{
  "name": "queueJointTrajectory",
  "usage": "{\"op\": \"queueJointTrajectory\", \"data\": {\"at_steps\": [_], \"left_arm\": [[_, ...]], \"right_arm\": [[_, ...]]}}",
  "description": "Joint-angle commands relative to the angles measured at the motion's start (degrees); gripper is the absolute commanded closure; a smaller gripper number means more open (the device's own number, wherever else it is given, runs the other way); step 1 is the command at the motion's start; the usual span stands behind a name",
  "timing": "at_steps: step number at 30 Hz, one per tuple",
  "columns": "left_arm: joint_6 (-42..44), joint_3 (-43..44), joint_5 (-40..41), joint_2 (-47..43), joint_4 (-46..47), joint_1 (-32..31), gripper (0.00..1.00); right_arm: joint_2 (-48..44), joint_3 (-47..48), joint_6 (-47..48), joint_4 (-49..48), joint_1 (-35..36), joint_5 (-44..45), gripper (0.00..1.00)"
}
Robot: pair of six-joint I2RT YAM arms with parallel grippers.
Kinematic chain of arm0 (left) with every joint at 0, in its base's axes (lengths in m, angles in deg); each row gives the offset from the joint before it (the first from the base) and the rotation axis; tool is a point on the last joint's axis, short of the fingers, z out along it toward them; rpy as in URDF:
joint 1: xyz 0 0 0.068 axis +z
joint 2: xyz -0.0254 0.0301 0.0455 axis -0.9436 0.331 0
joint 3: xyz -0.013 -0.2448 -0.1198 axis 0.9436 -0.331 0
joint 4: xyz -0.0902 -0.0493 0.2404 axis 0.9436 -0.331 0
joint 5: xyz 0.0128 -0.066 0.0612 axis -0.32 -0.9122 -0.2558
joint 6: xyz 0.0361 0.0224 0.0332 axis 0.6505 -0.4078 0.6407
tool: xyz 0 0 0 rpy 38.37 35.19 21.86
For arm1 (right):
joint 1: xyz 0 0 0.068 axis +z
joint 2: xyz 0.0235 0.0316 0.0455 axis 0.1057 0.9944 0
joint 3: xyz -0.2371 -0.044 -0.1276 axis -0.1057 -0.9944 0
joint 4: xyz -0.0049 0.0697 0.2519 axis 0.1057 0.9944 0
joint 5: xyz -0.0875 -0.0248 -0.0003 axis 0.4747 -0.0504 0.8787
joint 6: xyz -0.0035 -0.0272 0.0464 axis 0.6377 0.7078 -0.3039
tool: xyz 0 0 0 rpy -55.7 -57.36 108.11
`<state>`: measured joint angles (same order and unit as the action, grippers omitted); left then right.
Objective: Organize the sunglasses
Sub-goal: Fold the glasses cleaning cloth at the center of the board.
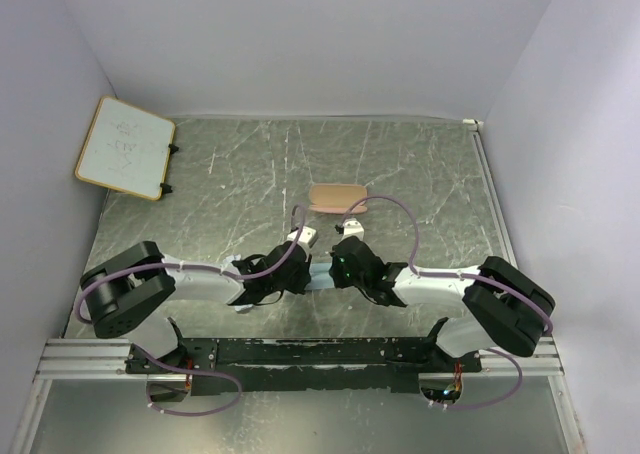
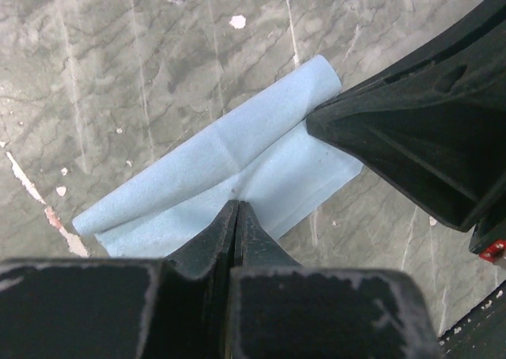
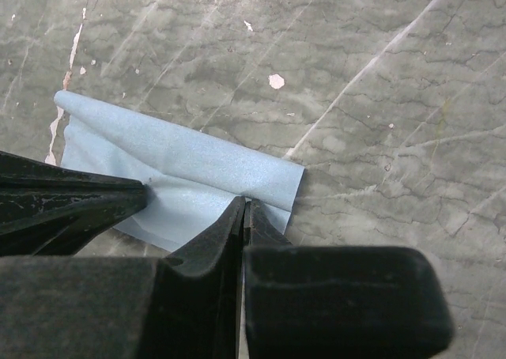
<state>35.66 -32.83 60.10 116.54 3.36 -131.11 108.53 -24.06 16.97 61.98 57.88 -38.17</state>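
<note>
Risk: w/ both tools clamped on one folded blue cloth [image 2: 213, 165], an uneven pull could spring the fold or tug it free. Left gripper [image 2: 237, 209] & right gripper [image 3: 243, 205] crouch low, tips facing each other, at centre of the tabletop [image 1: 230, 174] near edge. You've no sunglasses in view; tan-pink case [image 1: 338, 197] lies just beyond.

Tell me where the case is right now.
In the top view, the case lies mid-table, just beyond the blue cloth between the two arms, and well to the right of the whiteboard.
</note>
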Motion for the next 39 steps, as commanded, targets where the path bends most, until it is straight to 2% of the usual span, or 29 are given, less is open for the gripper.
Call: {"op": "queueJointTrajectory", "data": {"at_steps": [1,20,29,39], "left_arm": [[-0.64,-1.29,0.51,-1.98,-4.40,0.06,0.92],[-1.75,-1.71,0.97,-7.62,-10.16,-1.04,0.92],[-1.61,-1.11,3.89,-11.12,-13.18,-1.08,0.92],[-0.59,-1.85,6.66,-8.01,-7.92,-0.41,0.91]], "right_arm": [[1.05,0.39,0.25,0.90,-0.18,-0.34,1.00],[0.35,-0.23,0.03,1.03,-0.26,-0.39,1.00],[-0.93,-0.47,0.40,2.03,-0.20,-0.56,1.00],[-5.08,1.62,2.45,5.10,-0.18,-1.29,1.00]]}}
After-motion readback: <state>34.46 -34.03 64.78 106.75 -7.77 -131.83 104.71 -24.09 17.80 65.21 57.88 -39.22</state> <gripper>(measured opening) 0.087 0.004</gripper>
